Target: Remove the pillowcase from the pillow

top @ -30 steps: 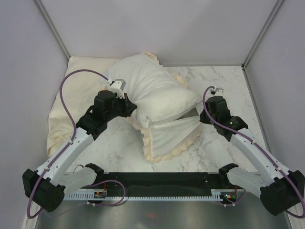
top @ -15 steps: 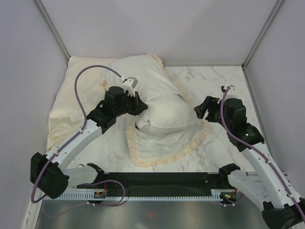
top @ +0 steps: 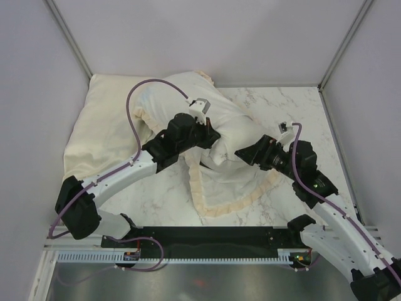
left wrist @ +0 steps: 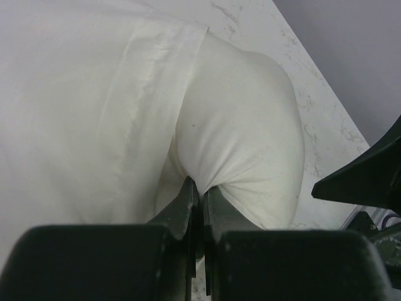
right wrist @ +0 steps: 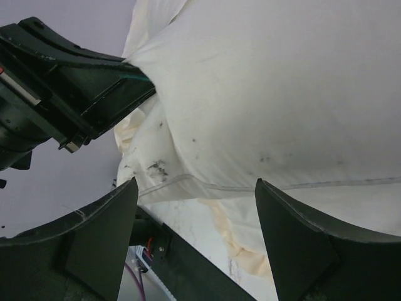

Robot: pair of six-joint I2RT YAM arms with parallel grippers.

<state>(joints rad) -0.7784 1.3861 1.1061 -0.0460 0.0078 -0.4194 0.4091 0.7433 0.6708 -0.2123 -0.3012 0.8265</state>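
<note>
Left hand [left wrist: 199, 188] tight on a pinch of pillow [left wrist: 250, 125], right hand [right wrist: 195, 183] agape just beside it

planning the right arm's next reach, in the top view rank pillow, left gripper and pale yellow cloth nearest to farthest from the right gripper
1. pillow, bulging right beside the right gripper, on its left.
2. left gripper, further left, pinching the pillow.
3. pale-yellow cloth, at the far left.

Whitish, cream-frilled pillowcase [top: 230, 182]; pillow [top: 241, 133] seemingly plain off-white.
</note>
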